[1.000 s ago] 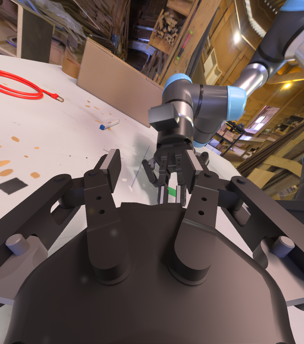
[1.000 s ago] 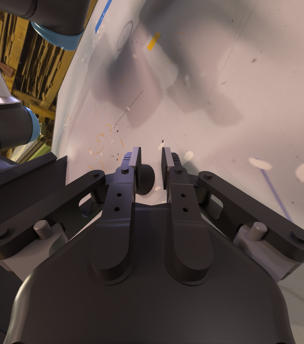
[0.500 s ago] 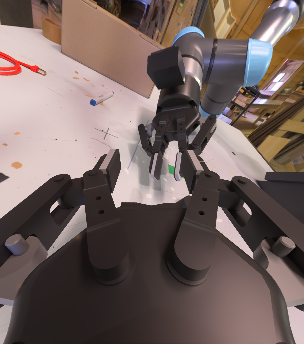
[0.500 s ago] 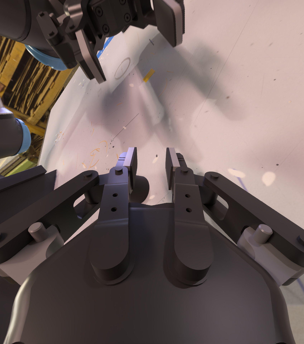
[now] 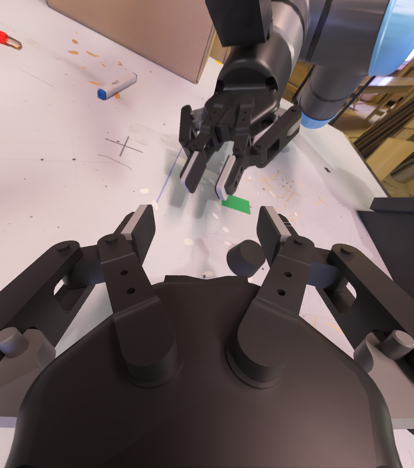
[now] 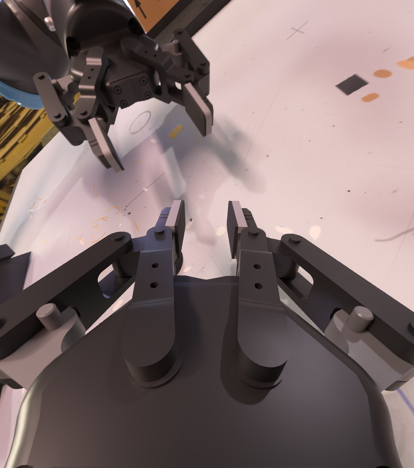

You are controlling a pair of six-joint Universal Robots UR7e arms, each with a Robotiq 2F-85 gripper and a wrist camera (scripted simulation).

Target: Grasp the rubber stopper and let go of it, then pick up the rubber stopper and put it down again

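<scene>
The rubber stopper [image 5: 245, 258] is a short dark grey cylinder standing upright on the white table [image 5: 49, 202]. My left gripper [image 5: 208, 222] is open and empty just above the table. The stopper lies between its fingers, close to the inner side of the right finger [image 5: 269, 228]. My right gripper [image 6: 205, 217] is open and empty, its jaws a moderate gap apart. It shows in the left wrist view [image 5: 204, 187], hovering above the table just beyond the stopper. The left gripper [image 6: 160, 144] shows opposite in the right wrist view. There the stopper is hidden by my own fingers.
A cardboard box [image 5: 137, 30] stands at the back. A blue-capped marker [image 5: 117, 86] and a red cable end [image 5: 5, 40] lie to the left. A green patch [image 5: 236, 203] is on the table beneath the right gripper. The table edge [image 5: 352, 152] and a dark base [image 5: 403, 240] are on the right.
My right gripper has risen off the table and opened wider. My left gripper has tilted down and moved in, and the stopper now shows between its fingers.
</scene>
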